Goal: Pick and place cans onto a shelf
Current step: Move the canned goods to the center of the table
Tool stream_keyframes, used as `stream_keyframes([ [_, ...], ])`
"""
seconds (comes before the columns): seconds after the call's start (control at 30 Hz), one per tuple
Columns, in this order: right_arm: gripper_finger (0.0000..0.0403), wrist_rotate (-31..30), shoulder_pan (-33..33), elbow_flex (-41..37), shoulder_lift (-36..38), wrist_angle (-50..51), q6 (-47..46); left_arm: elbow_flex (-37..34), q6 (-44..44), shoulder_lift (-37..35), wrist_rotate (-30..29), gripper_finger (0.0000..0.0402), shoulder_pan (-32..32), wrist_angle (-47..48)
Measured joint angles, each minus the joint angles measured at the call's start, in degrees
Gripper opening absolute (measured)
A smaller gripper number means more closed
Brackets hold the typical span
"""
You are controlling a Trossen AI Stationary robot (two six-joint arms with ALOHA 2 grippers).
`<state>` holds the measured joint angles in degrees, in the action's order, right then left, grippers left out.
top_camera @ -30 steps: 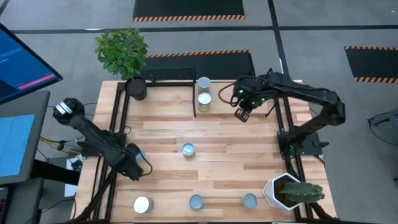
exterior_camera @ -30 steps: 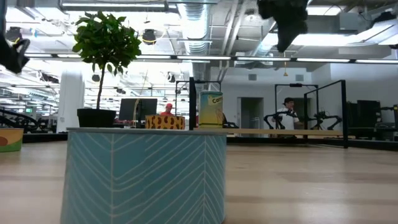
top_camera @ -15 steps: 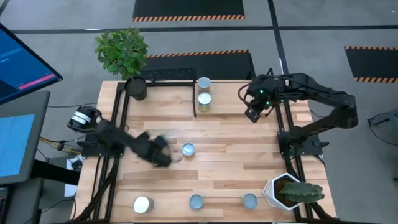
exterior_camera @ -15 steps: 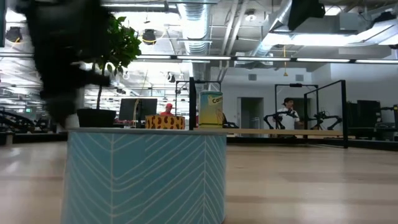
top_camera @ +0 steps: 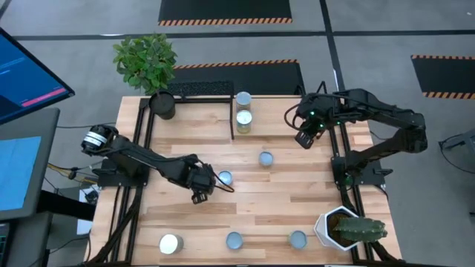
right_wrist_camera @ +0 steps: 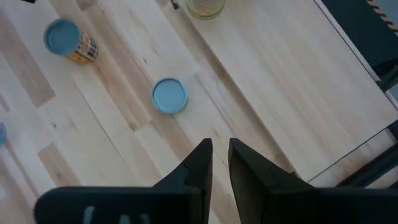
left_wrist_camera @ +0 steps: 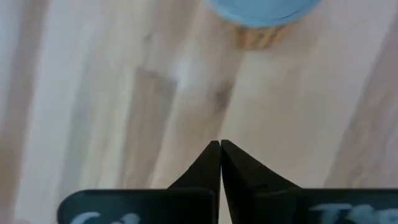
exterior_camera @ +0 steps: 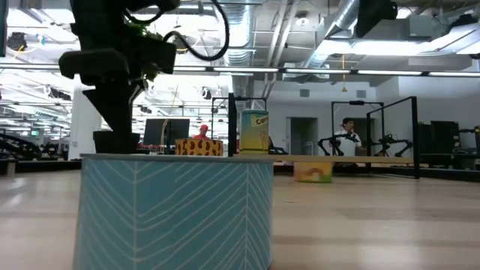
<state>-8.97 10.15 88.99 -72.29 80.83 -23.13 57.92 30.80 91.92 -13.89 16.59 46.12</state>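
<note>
Two cans [top_camera: 243,98] [top_camera: 243,119] stand at the left end of the wooden shelf [top_camera: 232,127] at the table's far side. A blue-topped, orange-labelled can [top_camera: 224,178] stands at mid-table, and it also shows in the left wrist view [left_wrist_camera: 261,11]. Another can [top_camera: 265,158] stands to its right, seen too in the right wrist view [right_wrist_camera: 170,95]. Three cans [top_camera: 171,243] [top_camera: 234,239] [top_camera: 297,239] stand along the near edge. My left gripper [top_camera: 208,187] [left_wrist_camera: 221,144] is shut and empty, just left of the mid-table can. My right gripper [top_camera: 304,138] [right_wrist_camera: 217,144] hangs high at the far right, narrowly open and empty.
A black plant pot [top_camera: 163,104] with a leafy plant stands at the far left corner by the black rods. A white cactus pot [top_camera: 343,228] stands at the near right corner. Black frame rods run along both side edges. Bare wood lies between the middle cans and the near row.
My left gripper has swung fast from the table's left edge toward the middle and now sits beside the mid-table can. My right gripper has drifted a little toward the right edge. A can now stands right of the middle, where none showed before.
</note>
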Motion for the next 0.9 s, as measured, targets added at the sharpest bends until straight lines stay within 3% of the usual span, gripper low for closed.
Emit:
stream_keyframes([
  [0.13, 0.0077, 0.0, -0.1, 0.0, 0.0, 0.3, 0.8, -2.2, -0.5, 0.2, -1.0, 0.0, -1.9, -5.7],
  [0.4, 0.0077, 0.0, -0.1, 0.0, 0.8, 2.1, 1.1, -2.8, -8.4, 0.4, 6.3, 0.0, -5.0, -15.3],
  [0.73, 0.0077, -0.1, 0.0, 0.0, 4.5, 2.5, 0.7, 1.2, -10.8, 10.5, 8.2, 0.0, -5.6, -25.0],
  [0.83, 0.0077, -0.1, 0.0, 0.0, 5.6, 2.5, 0.3, 3.8, -12.3, 10.3, 6.0, 0.0, -5.6, -24.9],
  [0.9, 0.0077, -0.1, 0.0, 0.0, 6.1, 2.6, 0.0, 5.1, -13.0, 9.4, 5.9, 0.0, -5.0, -20.0],
])
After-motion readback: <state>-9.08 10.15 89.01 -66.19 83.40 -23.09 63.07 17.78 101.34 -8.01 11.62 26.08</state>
